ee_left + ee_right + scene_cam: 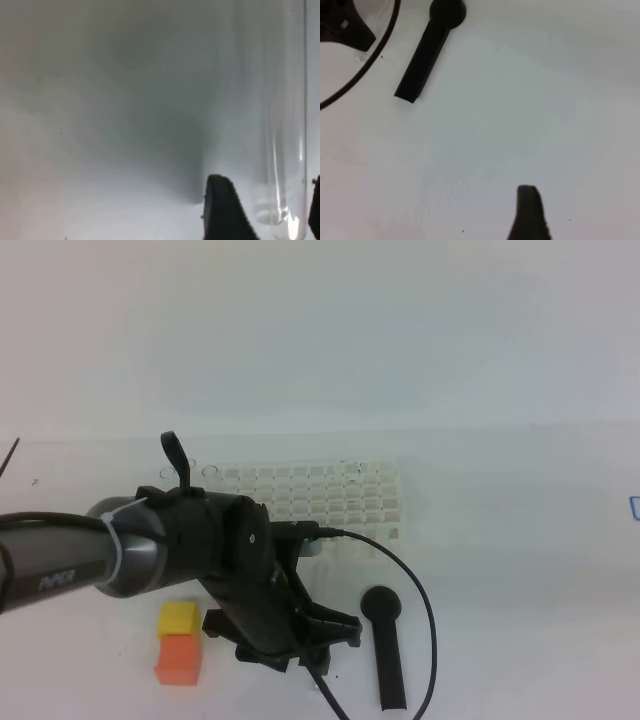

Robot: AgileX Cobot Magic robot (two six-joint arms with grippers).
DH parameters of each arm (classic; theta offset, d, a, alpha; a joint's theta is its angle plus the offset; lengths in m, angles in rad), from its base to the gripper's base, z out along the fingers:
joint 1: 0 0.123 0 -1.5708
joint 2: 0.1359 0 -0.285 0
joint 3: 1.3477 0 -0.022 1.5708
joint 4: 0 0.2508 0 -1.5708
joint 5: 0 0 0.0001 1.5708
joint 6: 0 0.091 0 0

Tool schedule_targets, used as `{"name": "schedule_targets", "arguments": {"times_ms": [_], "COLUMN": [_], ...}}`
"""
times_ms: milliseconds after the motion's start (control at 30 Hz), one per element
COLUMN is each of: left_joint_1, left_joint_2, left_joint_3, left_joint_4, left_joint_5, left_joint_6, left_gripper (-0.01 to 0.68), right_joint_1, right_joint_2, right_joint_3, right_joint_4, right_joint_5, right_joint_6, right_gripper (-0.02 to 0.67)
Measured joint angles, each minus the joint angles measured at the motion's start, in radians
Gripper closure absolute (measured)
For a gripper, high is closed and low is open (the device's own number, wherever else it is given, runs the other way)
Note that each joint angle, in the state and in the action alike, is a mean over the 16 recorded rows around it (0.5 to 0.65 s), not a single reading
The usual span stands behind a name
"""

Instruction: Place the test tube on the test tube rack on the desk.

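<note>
Between our left gripper's (pixel 267 210) two dark fingertips (pixel 225 210) lies the test tube (pixel 285 125), clear glass running away from the pads on the desk (pixel 100 125), the jaws spread wide around it and not yet pinching. We judge this the reach-to-grasp step: next the pads must close gently on the glass, then lift it toward the test tube rack (pixel 320 490), beyond the fingers. Our right gripper (pixel 530 215) hangs open over bare desk, holding nothing, the black rod (pixel 427 50) well ahead of it.
</note>
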Motion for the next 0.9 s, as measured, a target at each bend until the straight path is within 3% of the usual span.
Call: {"name": "schedule_targets", "arguments": {"times_ms": [900], "left_joint_1": [-0.052], "left_joint_2": [0.002], "left_joint_3": [0.0], "left_joint_4": [0.057], "left_joint_5": [-0.011], "left_joint_6": [-0.031], "left_gripper": [0.318], "right_joint_1": [0.0], "right_joint_2": [0.0], "right_joint_3": [0.0], "right_joint_4": [0.04], "right_joint_5": [-0.026], "right_joint_6": [-0.04], "right_gripper": [0.179]}}
